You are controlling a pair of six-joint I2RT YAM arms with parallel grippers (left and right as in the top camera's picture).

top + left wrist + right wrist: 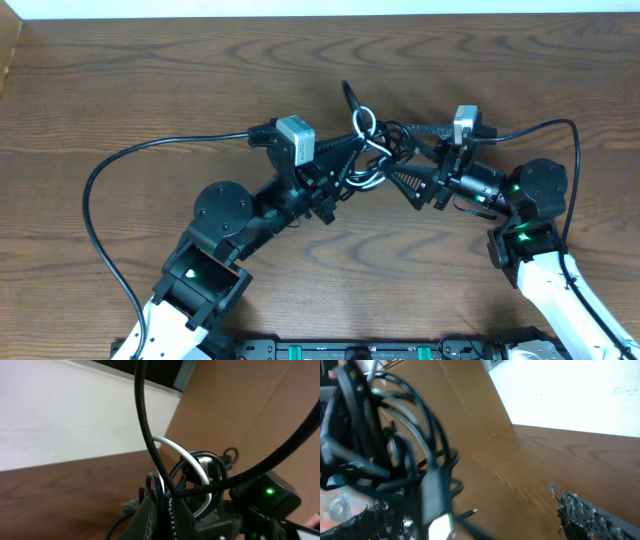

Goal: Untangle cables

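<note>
tangled bundle of thin black cords plus one white cord (372,145) sits betw both grippers. left gripper (342,165) looks pinched on it; right gripper (408,160) gapes wide, bundle just off its tips toward the left one, so prob pull apart sideways.

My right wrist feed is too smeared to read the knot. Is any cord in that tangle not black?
Observer: Yes, one thin white cable loops through the thin black cables.
Operator: Where's the left hand?
Observer: The left hand meets the tangle from the side opposite your right hand.
Operator: Any loose end?
Observer: One black cable loop, not a loose end, sticks out toward the far edge of the brown wooden table.
</note>
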